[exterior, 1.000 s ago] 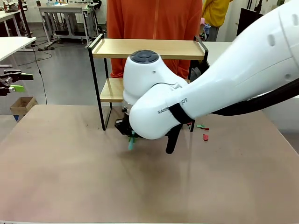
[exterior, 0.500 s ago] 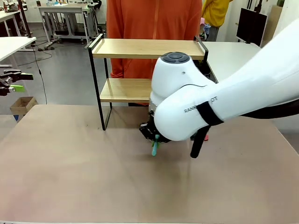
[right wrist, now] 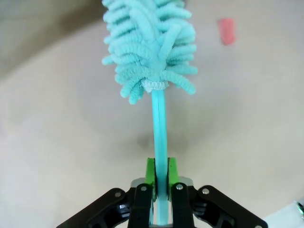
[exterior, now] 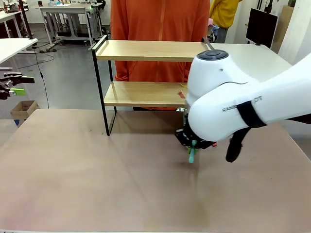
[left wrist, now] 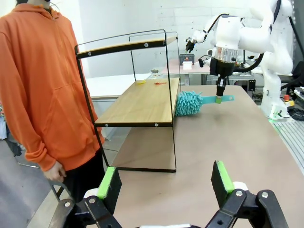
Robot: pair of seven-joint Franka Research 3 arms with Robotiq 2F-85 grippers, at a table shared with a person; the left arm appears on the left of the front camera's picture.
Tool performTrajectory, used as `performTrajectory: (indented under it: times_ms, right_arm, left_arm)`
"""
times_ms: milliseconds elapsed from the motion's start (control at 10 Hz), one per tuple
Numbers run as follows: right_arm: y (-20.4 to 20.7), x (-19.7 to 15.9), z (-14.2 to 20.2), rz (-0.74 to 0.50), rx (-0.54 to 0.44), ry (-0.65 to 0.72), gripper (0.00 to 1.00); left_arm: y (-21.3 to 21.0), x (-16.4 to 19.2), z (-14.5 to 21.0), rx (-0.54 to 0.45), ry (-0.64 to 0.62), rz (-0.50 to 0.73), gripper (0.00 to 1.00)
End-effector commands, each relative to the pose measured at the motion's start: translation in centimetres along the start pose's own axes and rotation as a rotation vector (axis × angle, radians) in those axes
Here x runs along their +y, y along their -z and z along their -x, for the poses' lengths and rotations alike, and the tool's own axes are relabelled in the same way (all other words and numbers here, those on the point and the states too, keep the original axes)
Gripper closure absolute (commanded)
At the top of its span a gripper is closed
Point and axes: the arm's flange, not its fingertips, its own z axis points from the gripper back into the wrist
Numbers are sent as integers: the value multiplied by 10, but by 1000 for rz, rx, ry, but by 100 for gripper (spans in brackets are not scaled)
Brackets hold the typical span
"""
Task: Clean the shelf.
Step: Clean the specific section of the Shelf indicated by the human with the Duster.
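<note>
The shelf (exterior: pixel 146 51) stands at the table's far side, with two wooden boards in a black frame; the left wrist view shows the shelf (left wrist: pixel 142 99) end-on. Small red and yellow scraps (exterior: pixel 181 93) lie on its lower board. My right gripper (exterior: pixel 192 144) is shut on the handle of a teal fluffy duster (right wrist: pixel 149 42), low over the table in front of the shelf's right end. The duster (left wrist: pixel 190 103) head lies beside the lower board's edge. My left gripper (left wrist: pixel 165 185) is open and holds nothing, off the table's left side (exterior: pixel 17 85).
A person in an orange hoodie (exterior: pixel 160 19) stands right behind the shelf. A red scrap (right wrist: pixel 227 31) lies on the tabletop near the duster head. The brown tabletop (exterior: pixel 97 179) stretches wide in front. White tables stand to the left and right.
My right arm has swept to the right along the front of the shelf, carrying the duster from near the left leg to the right end. The left gripper has not moved.
</note>
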Motion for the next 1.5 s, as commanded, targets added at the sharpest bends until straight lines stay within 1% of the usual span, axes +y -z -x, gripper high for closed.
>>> performTrajectory:
  times_ms: [0, 100, 200, 300, 400, 500, 600, 700, 1000, 1400]
  right_arm:
    - [-17, -24, 3, 31, -25, -15, 87]
    - [-30, -17, 16, -140, 13, -132, 87]
    - [-7, -13, -1, 15, -9, 1, 87]
    - [-7, -13, -1, 15, -9, 1, 87]
    - [-21, -13, 5, -28, -19, -49, 87]
    - [-25, -8, 9, -81, -18, -124, 87]
    - [-34, -12, 12, -135, -18, -183, 87]
    - [-41, -19, 14, -162, -20, -235, 87]
    - [-53, -38, 18, -250, 41, -417, 87]
    - [-86, -73, 28, -311, 27, -572, 87]
  left_arm:
    - [1, -2, -4, -7, 4, 4, 0]
    - [1, -2, -4, -7, 4, 4, 0]
    - [1, -2, -4, -7, 4, 4, 0]
    - [1, -2, -4, -7, 4, 4, 0]
    - [1, -2, -4, -7, 4, 4, 0]
    - [1, -2, -4, -7, 4, 4, 0]
    - [1, -2, -4, -7, 4, 4, 0]
    - [1, -2, -4, -7, 4, 4, 0]
    - [1, -2, -4, -7, 4, 4, 0]
    - [1, -2, -4, -7, 4, 4, 0]
